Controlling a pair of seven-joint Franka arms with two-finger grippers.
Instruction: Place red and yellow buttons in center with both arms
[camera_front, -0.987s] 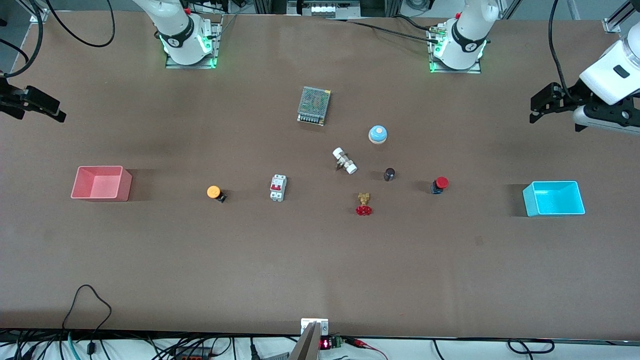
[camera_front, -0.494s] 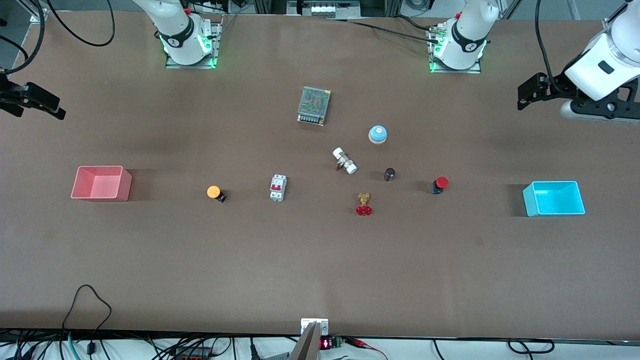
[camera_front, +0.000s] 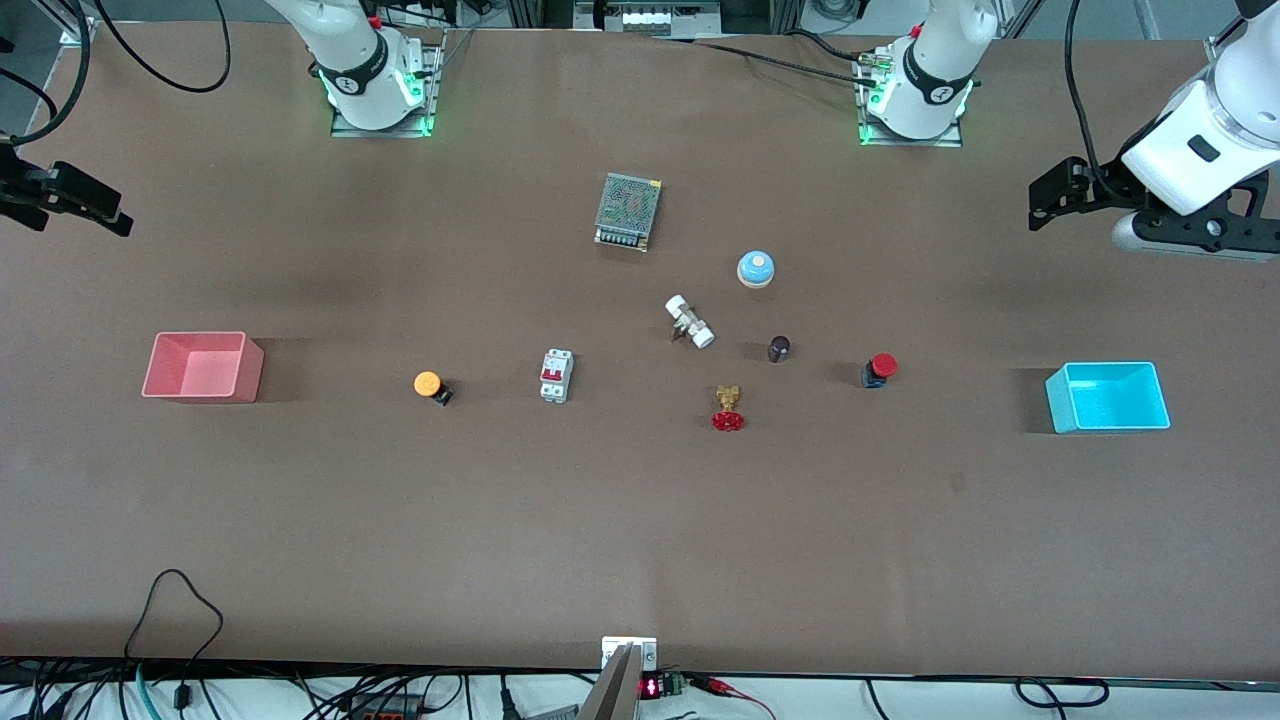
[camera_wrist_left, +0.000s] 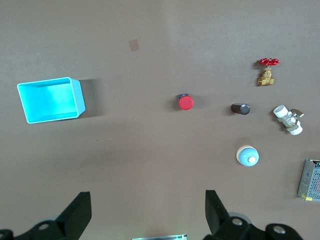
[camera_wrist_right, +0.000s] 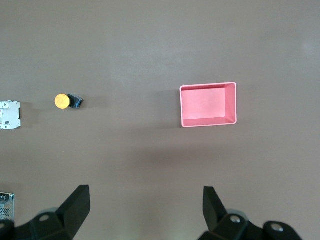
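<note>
Both buttons lie out on the table, both grippers high and spread.

Front view: the red button (camera_front: 879, 369) sits right of middle, the yellow button (camera_front: 430, 385) left of middle, each well apart from the cluttered centre; the left gripper (camera_front: 1050, 195) hangs at the right edge, the right gripper (camera_front: 75, 200) at the left edge.
Left wrist view: fingers (camera_wrist_left: 77, 220) wide apart, holding nothing; the red button lies mid-frame near a dark cylinder (camera_wrist_left: 240, 108), which a careless descent could knock.
Right wrist view: fingers (camera_wrist_right: 75, 207) also spread and empty; the yellow button stands upright at middle left and could tip from a pinch.
</note>
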